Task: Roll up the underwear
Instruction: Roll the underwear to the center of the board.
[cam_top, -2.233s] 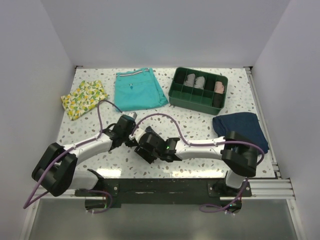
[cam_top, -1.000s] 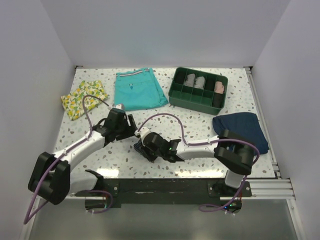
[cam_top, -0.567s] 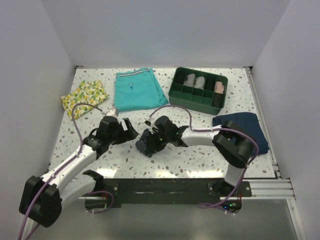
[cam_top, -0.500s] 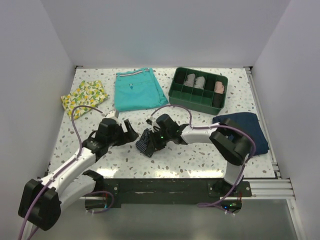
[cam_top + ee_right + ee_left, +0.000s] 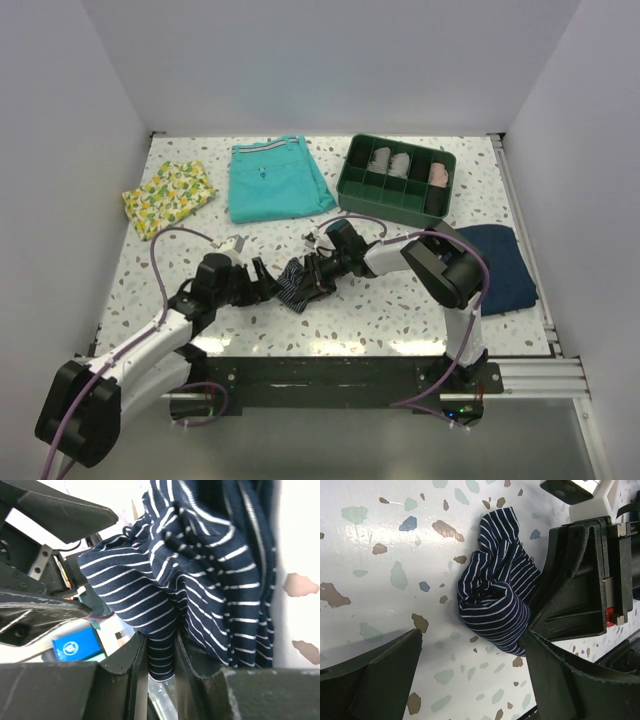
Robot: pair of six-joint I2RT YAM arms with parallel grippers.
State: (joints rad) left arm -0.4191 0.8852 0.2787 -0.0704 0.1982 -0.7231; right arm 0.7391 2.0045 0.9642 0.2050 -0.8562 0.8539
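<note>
Top external check, two voices.

**R:** Where is the underwear sitting?

**Me:** It is lying bunched in a loose roll on the speckled table, near the front middle, between my two arms. The roll is looking slack rather than tight, so I am judging the task part done.

**R:** Why are you holding it from the right?

**Me:** My guess is that the pinch is stopping the bundle from unwinding. In the right wrist view the right pincer is standing narrow, and a fold of the striped cloth is running down between its fingers. So it is gripping an edge, not the whole roll.

**R:** And the left?

**Me:** The left pincer is standing wide and holding nothing. In the left wrist view it is straddling the near end of the bundle. One finger is well clear of the cloth and the other is just beside it. I am reading that as readying to close on the roll.
</note>
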